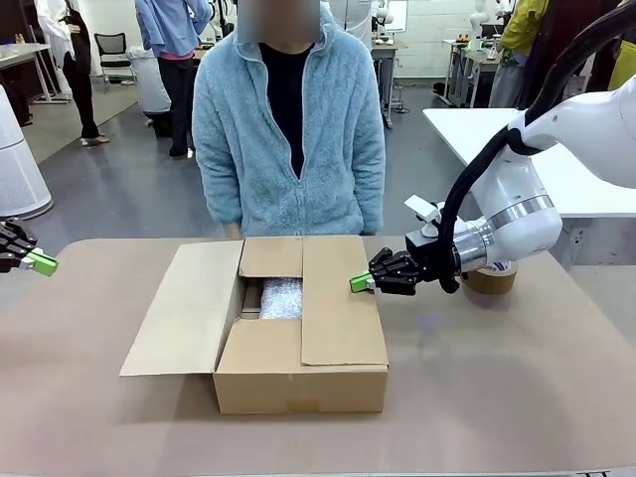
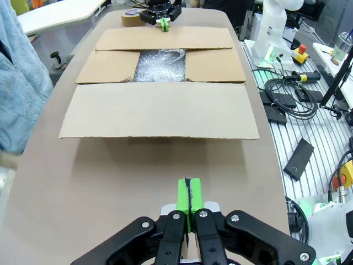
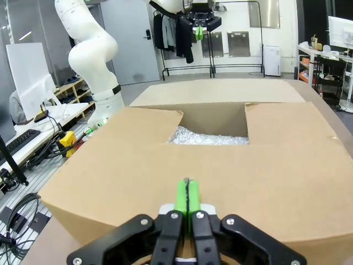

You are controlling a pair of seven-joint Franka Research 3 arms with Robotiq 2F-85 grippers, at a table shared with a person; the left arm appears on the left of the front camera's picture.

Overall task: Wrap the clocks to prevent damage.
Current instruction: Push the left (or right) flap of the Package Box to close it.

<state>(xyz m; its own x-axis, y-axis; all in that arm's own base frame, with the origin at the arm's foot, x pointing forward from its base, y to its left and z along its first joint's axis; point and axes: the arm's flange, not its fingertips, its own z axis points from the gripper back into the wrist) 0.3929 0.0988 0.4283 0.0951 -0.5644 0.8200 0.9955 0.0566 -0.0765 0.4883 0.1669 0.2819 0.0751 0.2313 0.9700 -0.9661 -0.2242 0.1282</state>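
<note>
As the clocks (image 1: 281, 297) lie wrapped in the box (image 1: 298, 388), closing it is judged the step. The left gripper (image 1: 45, 263) and right gripper (image 1: 360, 283) are pressed together, empty. Next, the open flap (image 1: 184, 308) must be folded.

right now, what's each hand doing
left hand: closed, holding nothing
right hand: closed, holding nothing
</note>
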